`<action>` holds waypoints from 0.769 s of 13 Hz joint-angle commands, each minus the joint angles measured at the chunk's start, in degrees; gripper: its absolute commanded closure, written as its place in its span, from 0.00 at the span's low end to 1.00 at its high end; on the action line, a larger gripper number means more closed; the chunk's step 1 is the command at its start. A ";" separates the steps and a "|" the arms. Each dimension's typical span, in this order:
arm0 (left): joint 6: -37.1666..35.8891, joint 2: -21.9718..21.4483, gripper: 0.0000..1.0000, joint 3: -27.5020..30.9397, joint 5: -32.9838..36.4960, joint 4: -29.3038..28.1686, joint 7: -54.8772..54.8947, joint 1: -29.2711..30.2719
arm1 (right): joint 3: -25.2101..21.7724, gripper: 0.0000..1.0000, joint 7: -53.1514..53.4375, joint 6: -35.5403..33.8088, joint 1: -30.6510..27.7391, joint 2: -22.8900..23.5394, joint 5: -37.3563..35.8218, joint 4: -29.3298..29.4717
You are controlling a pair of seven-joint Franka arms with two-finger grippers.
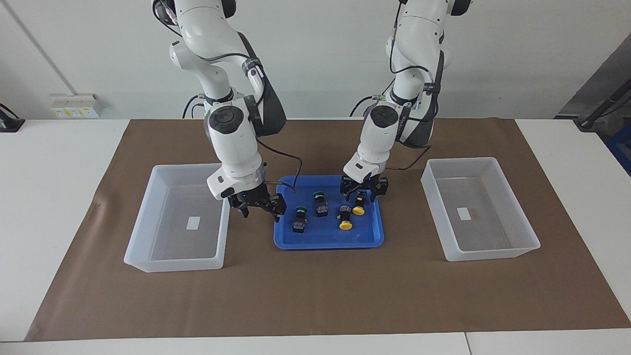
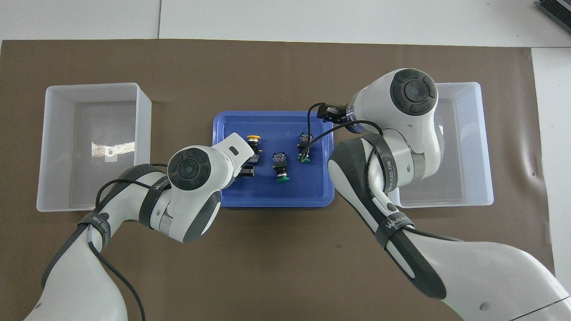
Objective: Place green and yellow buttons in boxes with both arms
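Left gripper (image 1: 363,191) spread, low over a yellow button (image 1: 359,203) in the blue tray (image 1: 329,240). Right gripper (image 1: 260,206) spread at tray edge, green button (image 1: 299,219) just beside. Boxes (image 1: 177,264) w/o buttons. Risk: fingers nudge neighbours, button tips, bad grip.

You see a matt brown paper-like sheet (image 1: 315,296) over the smooth white table (image 1: 54,162). The 2 boxes (image 1: 180,224) (image 1: 477,207) look like translucent, frosted plastic. At 12 o'clock from the sheet's near edge, the blue tray (image 1: 328,241) is glossy plastic. The arms' white shells (image 2: 209,165) look smooth and shiny.
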 commanded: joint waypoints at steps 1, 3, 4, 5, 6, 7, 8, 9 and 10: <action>-1.85 0.21 0.83 0.94 1.06 0.31 -1.48 -1.06 | 0.11 0.00 1.85 1.54 0.60 5.21 0.15 5.17; -5.18 -1.45 1.00 1.02 1.06 0.31 -1.48 -1.06 | 0.11 0.00 1.93 3.48 1.91 6.17 0.41 5.09; -7.21 -3.55 1.00 1.02 1.06 0.23 -1.48 -0.80 | 0.11 0.00 1.93 4.00 2.10 6.53 0.33 5.00; -9.49 -5.57 1.00 1.02 1.06 0.23 -1.22 -0.18 | 0.11 0.00 1.85 4.36 2.27 6.44 0.15 4.39; -11.43 -7.33 1.00 1.28 1.06 0.23 -0.78 0.00 | 0.11 0.00 1.24 4.10 2.27 6.36 -0.11 4.04; -12.40 -9.09 1.00 1.46 1.06 0.23 -0.69 0.78 | 0.11 0.00 1.23 4.01 2.27 6.35 -0.20 3.86; -13.28 -10.59 1.00 1.46 1.06 0.31 -0.51 2.18 | 0.11 0.01 1.23 3.84 2.71 6.35 -0.29 3.07; -13.73 -10.95 1.00 1.55 1.06 0.84 -0.60 2.80 | 0.02 0.10 1.23 3.92 3.41 5.92 -0.38 1.59; -13.73 -10.78 1.00 1.55 1.15 1.63 -0.51 4.29 | 0.11 0.21 1.23 4.27 3.68 5.74 -0.38 0.88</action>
